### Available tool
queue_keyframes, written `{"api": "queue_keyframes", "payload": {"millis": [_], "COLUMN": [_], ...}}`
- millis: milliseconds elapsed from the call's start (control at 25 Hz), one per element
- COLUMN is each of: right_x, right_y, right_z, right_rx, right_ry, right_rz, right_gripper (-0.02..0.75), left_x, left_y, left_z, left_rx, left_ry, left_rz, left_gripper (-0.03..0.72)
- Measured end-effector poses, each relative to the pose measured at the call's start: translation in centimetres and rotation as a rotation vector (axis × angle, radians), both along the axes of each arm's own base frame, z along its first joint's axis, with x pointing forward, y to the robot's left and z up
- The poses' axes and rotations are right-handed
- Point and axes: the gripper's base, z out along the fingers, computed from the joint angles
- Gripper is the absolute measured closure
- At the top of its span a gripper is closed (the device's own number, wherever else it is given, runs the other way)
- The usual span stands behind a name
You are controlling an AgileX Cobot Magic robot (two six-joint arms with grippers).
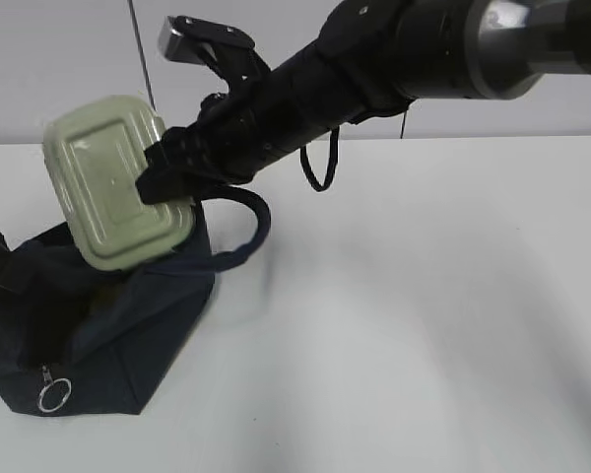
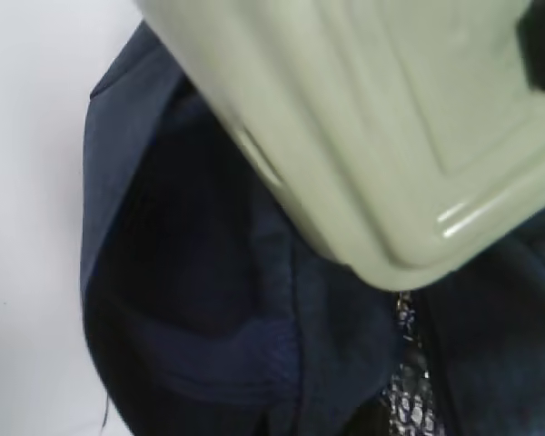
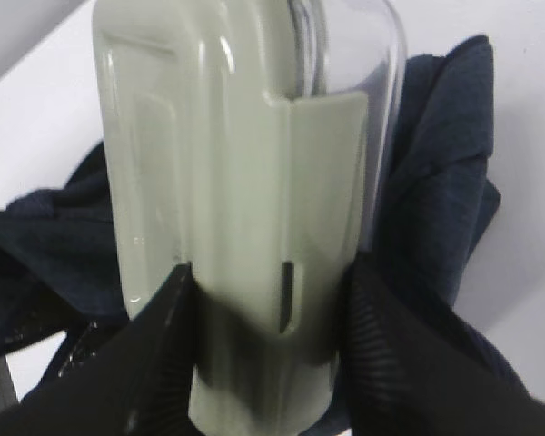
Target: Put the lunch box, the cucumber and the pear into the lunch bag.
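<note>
My right gripper point(image 1: 167, 182) reaches across to the left and is shut on the lunch box point(image 1: 113, 182), a pale sage-green lid on a clear base. It holds the box tilted, with its lower edge at the open mouth of the navy lunch bag point(image 1: 108, 335). In the right wrist view the black fingers point(image 3: 163, 345) clamp the box point(image 3: 227, 182) on both sides, with the bag point(image 3: 436, 182) behind. The left wrist view shows the box point(image 2: 391, 118) above the bag's dark inside point(image 2: 209, 300). I cannot make out the left jaws there. The cucumber and pear are out of view.
The bag's loop handle point(image 1: 251, 232) lies to the right of the box, and its metal ring pull point(image 1: 53, 394) hangs at the front left. A black strap point(image 1: 320, 168) dangles from the right arm. The white table point(image 1: 424, 325) stretches to the right.
</note>
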Motion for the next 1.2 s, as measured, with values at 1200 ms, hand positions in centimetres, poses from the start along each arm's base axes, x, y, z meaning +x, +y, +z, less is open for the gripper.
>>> {"api": "queue_keyframes", "payload": {"millis": [1200], "right_x": [-2.3], "right_y": [-1.3], "right_z": [8.5], "right_rx": [-0.227], "right_ry": [-0.012], "right_rz": [0.292], "right_gripper": [0.412], "left_x": [0.2], "left_y": [0.0], "left_z": [0.1], "left_rx": [-0.006], "left_ry": [-0.023], "left_rz": [0.009], "left_gripper": [0.704]}}
